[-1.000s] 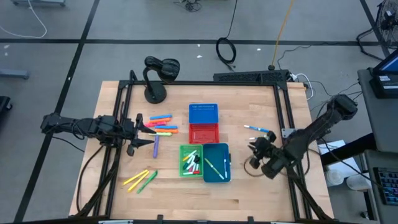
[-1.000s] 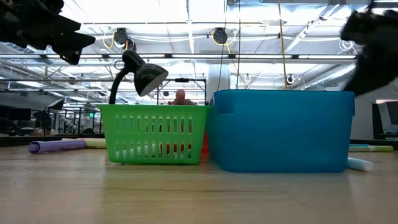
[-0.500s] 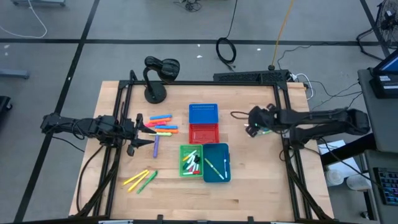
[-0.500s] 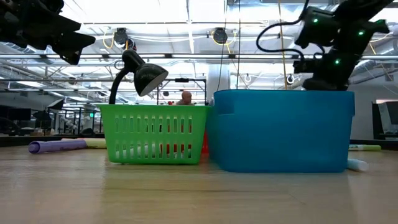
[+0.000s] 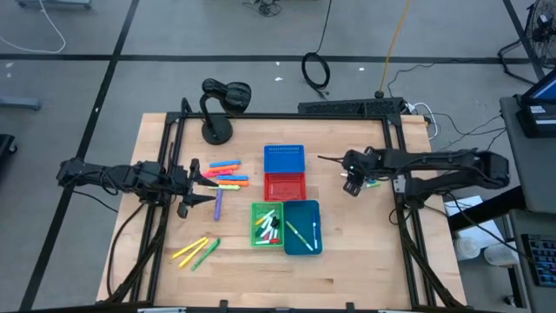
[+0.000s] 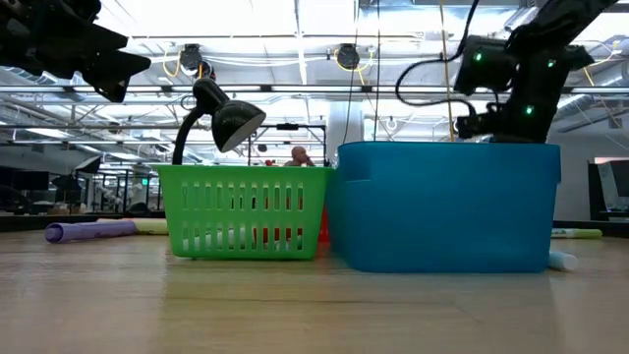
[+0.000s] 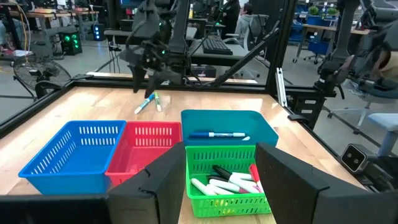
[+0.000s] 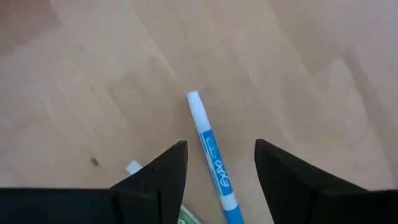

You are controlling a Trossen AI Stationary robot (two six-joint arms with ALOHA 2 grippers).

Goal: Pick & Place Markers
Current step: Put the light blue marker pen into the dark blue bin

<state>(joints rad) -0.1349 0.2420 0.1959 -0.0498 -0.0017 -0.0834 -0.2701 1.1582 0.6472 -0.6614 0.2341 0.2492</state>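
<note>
My right gripper (image 8: 221,171) hangs open over the right part of the table (image 5: 352,185), pointing steeply down. A white marker with blue print (image 8: 210,152) lies on the wood below, between its fingers and untouched. A second marker (image 7: 157,101) lies beside it. My left gripper (image 5: 207,185) waits open and level at the left, holding nothing. More markers lie in a coloured cluster (image 5: 228,174), with a purple one (image 5: 218,204) and a yellow and green group (image 5: 196,251) nearer. The green bin (image 5: 268,224) and the teal bin (image 5: 302,228) hold markers.
A blue bin (image 5: 284,159) and a red bin (image 5: 284,185) stand at mid-table, just beyond the green and teal ones. A black desk lamp (image 5: 219,104) stands at the far left corner. Bare wood lies along the table's near edge (image 5: 278,283).
My right gripper has swung from beside the teal bin, near the table's right edge, toward the far edge. It now stands over the markers lying on the right, and it has turned as it went. My left arm has kept still.
</note>
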